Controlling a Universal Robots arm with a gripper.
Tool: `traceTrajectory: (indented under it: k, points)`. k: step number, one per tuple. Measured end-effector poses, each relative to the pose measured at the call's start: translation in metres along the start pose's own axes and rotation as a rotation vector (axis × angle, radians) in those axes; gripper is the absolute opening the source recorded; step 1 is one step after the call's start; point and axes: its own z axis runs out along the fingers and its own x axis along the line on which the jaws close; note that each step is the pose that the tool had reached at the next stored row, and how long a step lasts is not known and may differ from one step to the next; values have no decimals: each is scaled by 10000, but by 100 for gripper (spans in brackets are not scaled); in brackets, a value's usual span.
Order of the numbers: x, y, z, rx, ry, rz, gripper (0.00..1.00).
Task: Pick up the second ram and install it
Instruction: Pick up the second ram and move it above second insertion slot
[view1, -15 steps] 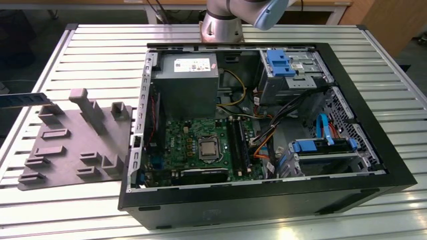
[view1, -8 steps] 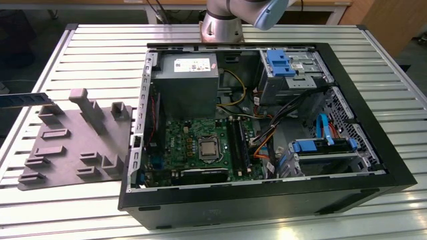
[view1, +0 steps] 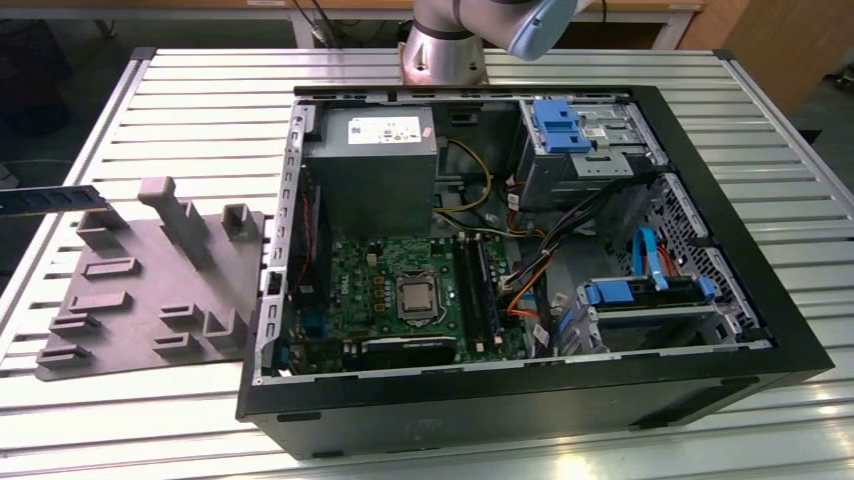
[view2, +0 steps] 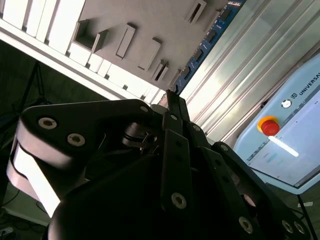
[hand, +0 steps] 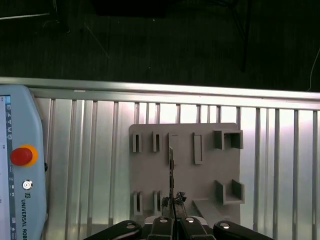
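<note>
1. In the first wrist view the end effector (hand: 172, 209) is closed to a narrow gap, and its fingers pinch one end of the second ram (hand: 171, 170).
2. The stick is seen edge-on there, a thin dark line reaching out from the fingertips across the grey holder tray (hand: 200, 180).
3. In the second wrist view the same grip shows from the side. The black end effector (view2: 171, 100) clamps the near end of the second ram (view2: 207, 42), whose blue-green face carries a row of small chips.
4. In the exterior view the second ram (view1: 54, 197) pokes in from the exterior view's left edge, in the upper left of the frame. It is roughly level and near the upper-left corner of the grey holder tray (view1: 134, 300). Whether it touches the tray, I cannot tell.
5. The tray lies on the slatted metal desk (view1: 200, 120), just beside the open computer case (view1: 747, 330).
6. The stick is well apart from the green motherboard (view1: 387, 270) inside the case, so it is not yet installed.
7. A teach pendant (hand: 20, 175) with a red button lies on the desk beside the tray.
</note>
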Motion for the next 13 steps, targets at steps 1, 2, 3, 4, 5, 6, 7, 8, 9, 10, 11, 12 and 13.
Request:
traceTrajectory:
  k: [1,2,3,4,5,6,7,8,9,10,11,12,13]
  points:
    - [0,-3,-1,-1,1,0,12]
    - [0,-5,0,-1,0,1,12]
    - [0,-8,-1,-1,0,0,12]
    - [0,-11,0,0,0,0,12]
    - [0,-14,0,0,0,0,12]
    - [0,-17,-1,0,0,1,12]
    - [0,-20,-1,-1,1,1,12]
    - [1,-23,-1,-1,0,1,12]
    - [1,-26,-1,0,0,0,12]
    - [1,-29,-1,0,0,0,12]
    - [1,-33,-2,-1,1,0,12]
    - [1,-36,-1,0,1,0,12]
    - [1,-40,-1,0,0,1,12]
